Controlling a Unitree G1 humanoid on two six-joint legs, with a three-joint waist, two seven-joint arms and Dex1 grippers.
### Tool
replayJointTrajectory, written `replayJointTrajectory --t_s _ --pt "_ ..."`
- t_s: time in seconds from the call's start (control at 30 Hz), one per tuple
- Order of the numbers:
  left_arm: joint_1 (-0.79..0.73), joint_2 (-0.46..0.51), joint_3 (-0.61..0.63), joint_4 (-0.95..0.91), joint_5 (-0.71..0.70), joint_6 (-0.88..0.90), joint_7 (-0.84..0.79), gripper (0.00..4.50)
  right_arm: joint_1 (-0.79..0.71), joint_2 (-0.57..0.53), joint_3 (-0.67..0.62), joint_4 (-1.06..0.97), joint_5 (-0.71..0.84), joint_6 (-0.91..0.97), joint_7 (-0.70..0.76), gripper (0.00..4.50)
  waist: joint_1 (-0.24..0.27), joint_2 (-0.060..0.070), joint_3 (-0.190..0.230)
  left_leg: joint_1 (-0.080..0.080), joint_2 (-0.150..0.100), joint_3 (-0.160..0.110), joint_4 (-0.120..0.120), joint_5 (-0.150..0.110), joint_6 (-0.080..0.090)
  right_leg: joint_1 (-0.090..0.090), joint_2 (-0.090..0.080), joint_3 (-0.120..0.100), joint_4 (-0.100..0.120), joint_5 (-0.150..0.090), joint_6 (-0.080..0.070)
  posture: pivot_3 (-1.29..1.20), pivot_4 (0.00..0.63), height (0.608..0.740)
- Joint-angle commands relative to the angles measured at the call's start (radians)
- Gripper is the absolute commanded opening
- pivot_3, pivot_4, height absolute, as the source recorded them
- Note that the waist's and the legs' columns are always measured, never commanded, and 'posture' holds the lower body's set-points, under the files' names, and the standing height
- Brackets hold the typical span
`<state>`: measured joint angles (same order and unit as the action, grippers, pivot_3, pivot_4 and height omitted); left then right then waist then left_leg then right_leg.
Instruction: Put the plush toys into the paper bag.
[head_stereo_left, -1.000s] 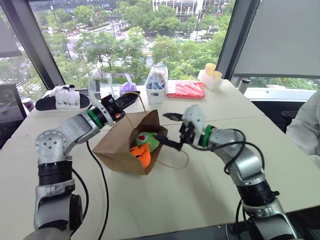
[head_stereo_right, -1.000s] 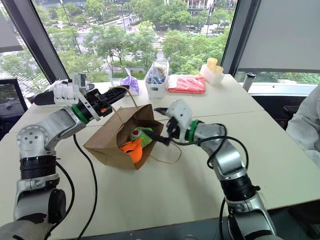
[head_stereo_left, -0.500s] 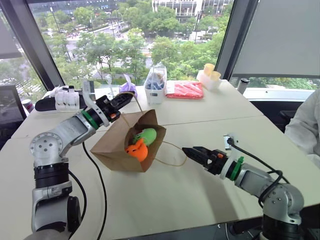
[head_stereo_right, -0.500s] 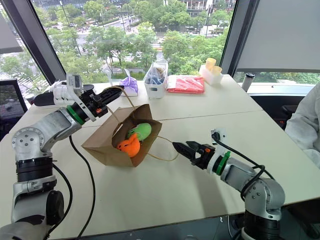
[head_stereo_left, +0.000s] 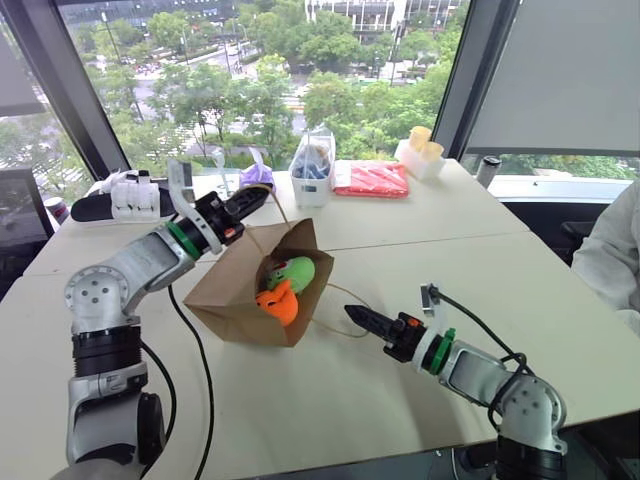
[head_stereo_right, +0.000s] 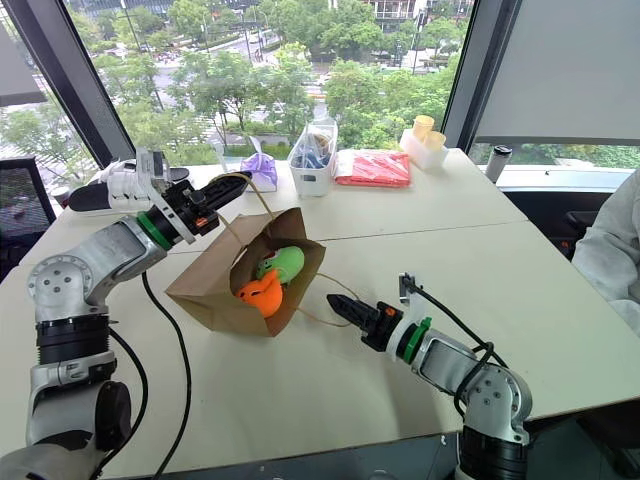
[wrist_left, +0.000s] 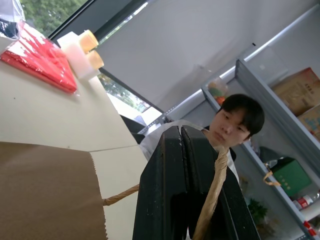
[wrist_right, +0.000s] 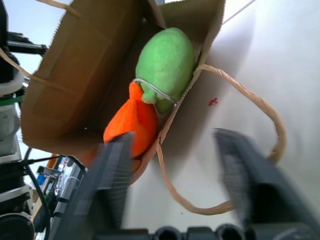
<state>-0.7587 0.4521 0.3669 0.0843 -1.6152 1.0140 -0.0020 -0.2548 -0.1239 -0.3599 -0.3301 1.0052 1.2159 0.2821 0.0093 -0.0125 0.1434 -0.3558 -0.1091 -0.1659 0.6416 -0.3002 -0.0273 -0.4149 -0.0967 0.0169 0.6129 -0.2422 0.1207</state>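
Where the brown mouth gapes toward the right arm:
Paper bag (head_stereo_left: 235, 290): on its side on the surface (head_stereo_left: 330, 400), top edge lifted.
Green plush toy (head_stereo_left: 291, 273): inside the bag mouth, above and touching the orange one.
Orange plush toy (head_stereo_left: 279, 303): at the lower lip of the opening, wholly inside.
Left pincer (head_stereo_left: 252, 200): clamped tight on the upper twisted handle (wrist_left: 212, 192).
Right pincer (head_stereo_left: 358, 318): empty, low over the surface, near the lower handle loop (wrist_right: 260, 125); spread of fingers unclear, cannot tell.
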Motion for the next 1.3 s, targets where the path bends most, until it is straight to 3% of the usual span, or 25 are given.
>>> replayJointTrajectory --t_s 0.03,0.13,0.17,0.27,0.37,0.6,0.83,0.97,1.17,1.3 --pt "-0.004 0.006 0.010 -0.038 -0.010 -0.008 -0.006 0.00 -0.012 -0.026 -0.059 -0.034 0.070 -0.062 -0.002 1.10 0.002 0.000 0.000 0.000 0.000 0.000 0.000 0.000 0.000 0.000 0.000 0.000 0.000 0.000 0.000 0.00 0.150 0.740" --pt "0.000 0.002 0.007 -0.041 -0.010 -0.008 -0.004 0.00 -0.022 -0.055 -0.104 -0.032 0.107 -0.115 -0.011 1.10 0.003 0.000 0.000 0.000 0.000 0.000 0.000 0.000 0.000 0.000 0.000 0.000 0.000 0.000 0.000 0.00 0.150 0.740" --pt "0.000 0.002 0.007 -0.040 -0.011 -0.007 -0.004 0.00 -0.024 -0.063 -0.113 -0.030 0.120 -0.127 -0.019 1.75 0.002 0.000 0.000 0.000 0.000 0.000 0.000 0.000 0.000 0.000 0.000 0.000 0.000 0.000 0.000 0.00 0.150 0.740" --pt "-0.001 0.002 0.006 -0.038 -0.014 -0.005 -0.004 0.00 -0.012 -0.105 -0.118 -0.043 0.200 -0.129 0.000 3.10 0.002 0.000 0.000 0.000 0.000 0.000 0.000 0.000 0.000 0.000 0.000 0.000 0.000 0.000 0.000 0.00 0.150 0.740" --pt "-0.004 0.001 0.003 -0.032 -0.010 -0.002 -0.007 0.00 0.044 -0.177 -0.077 -0.039 0.179 -0.096 -0.002 4.48 0.002 0.000 0.000 0.000 0.000 0.000 -0.001 0.000 0.000 0.000 0.000 0.000 0.000 0.000 0.000 0.00 0.150 0.740" --pt "-0.005 -0.001 -0.002 -0.032 -0.009 0.004 -0.010 0.00 0.115 -0.170 0.006 0.006 0.167 -0.112 -0.004 4.48 0.001 0.000 0.000 0.000 0.000 0.002 -0.001 0.000 0.000 0.000 0.000 0.001 -0.001 0.000 0.000 0.00 0.150 0.740" --pt "-0.003 0.001 -0.010 -0.037 0.001 0.011 -0.012 0.00 0.062 -0.111 0.122 0.104 0.121 -0.171 0.059 4.48 0.001 0.000 0.000 0.000 0.000 0.002 -0.001 0.000 0.000 0.000 0.000 0.001 -0.001 0.000 0.000 0.00 0.150 0.740" --pt "0.002 0.005 -0.008 -0.045 -0.007 0.008 -0.007 0.00 0.048 -0.091 0.127 0.163 0.085 -0.224 0.065 3.22 0.003 0.000 0.000 0.000 0.000 0.001 -0.001 0.000 0.000 0.000 0.000 0.001 -0.001 0.000 0.000 0.00 0.150 0.740" --pt "0.010 0.009 -0.006 -0.053 -0.012 0.007 -0.004 0.00 0.044 -0.086 0.136 0.133 0.101 -0.236 0.079 0.04 0.001 0.000 0.000 0.000 0.000 0.001 -0.001 0.000 0.000 -0.001 0.000 0.001 0.000 0.000 0.000 0.00 0.150 0.740" --pt "-0.001 0.014 -0.021 -0.053 0.008 0.013 -0.028 0.00 0.014 -0.090 0.097 0.075 0.167 -0.252 0.082 0.04 0.001 0.000 0.000 0.000 0.000 0.001 -0.001 0.000 0.000 -0.001 0.000 0.001 0.000 0.000 0.000 0.00 0.150 0.740"
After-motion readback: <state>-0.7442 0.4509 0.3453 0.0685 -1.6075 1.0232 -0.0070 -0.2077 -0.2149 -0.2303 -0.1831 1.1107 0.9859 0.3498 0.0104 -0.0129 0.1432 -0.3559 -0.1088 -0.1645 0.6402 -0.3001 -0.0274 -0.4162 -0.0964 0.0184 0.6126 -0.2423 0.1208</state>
